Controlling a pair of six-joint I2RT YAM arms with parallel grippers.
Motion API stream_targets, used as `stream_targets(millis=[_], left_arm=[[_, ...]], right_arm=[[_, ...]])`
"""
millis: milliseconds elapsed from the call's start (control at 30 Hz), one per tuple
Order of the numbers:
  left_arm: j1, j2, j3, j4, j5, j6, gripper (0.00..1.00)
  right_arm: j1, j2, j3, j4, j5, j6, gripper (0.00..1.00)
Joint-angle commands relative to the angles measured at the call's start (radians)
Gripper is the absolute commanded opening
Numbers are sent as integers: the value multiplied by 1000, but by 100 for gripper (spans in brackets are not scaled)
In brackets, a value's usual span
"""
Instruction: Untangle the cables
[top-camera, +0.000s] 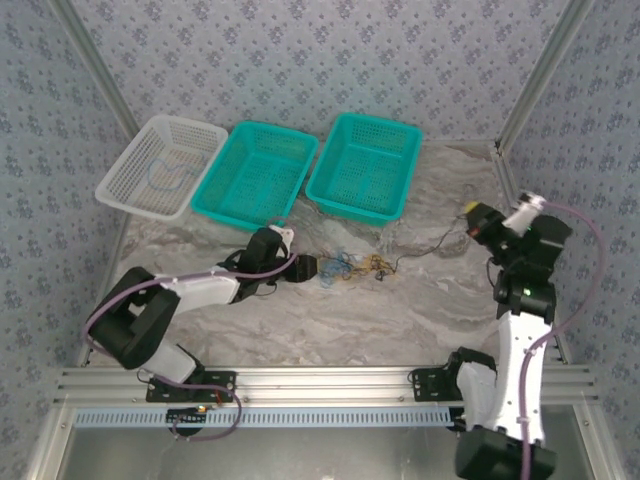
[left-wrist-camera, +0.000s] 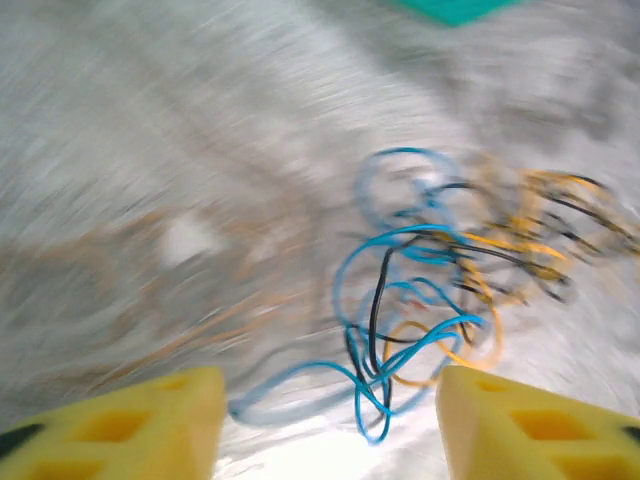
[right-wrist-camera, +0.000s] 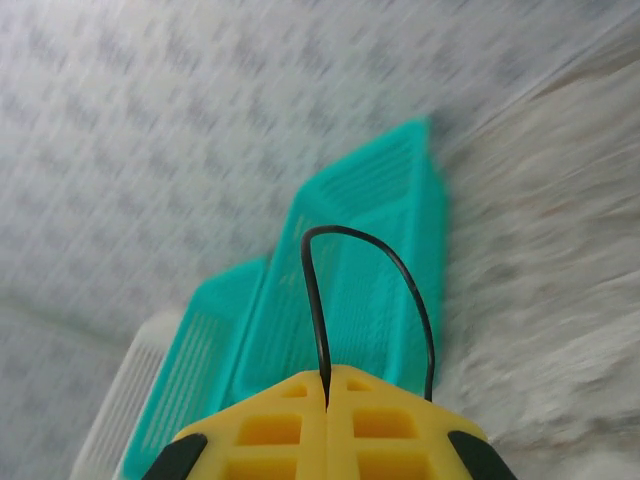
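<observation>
In white basket at far left, one blue wire, loosely looped. Low on table, left gripper with fingers spread apart, clamped on nothing. Just ahead of it, cables: small knot of thin, curly blue, black and yellow loops. From knot, one black strand stretched rightward to right gripper, pinched tight between its closed fingers.

Blue-grey floral wallpapered walls enclose a marble-patterned tabletop.
</observation>
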Motion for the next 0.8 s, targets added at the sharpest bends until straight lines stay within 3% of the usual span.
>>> stream_targets(millis=[0,100,200,367,567,667,767], left_arm=[[-42,-98,36,80,101,207,76],[-65,-117,86,72,143,324,94],[-88,-81,159,70,157,409,99],[-127,35,241,190,259,451,97],[-186,178,368,131,362,509,91],[-196,235,390,132,314,509,88],[-204,286,408,134,232,510,78]], right_arm=[[192,4,72,-67,16,-197,0],[294,25,70,13,-20,-183,0],[365,75,91,67,-70,-148,0],[455,117,100,151,-49,-97,0],[487,125,74,244,-24,-46,0],[489,128,59,278,-16,-19,0],[490,134,49,283,-9,-8,0]])
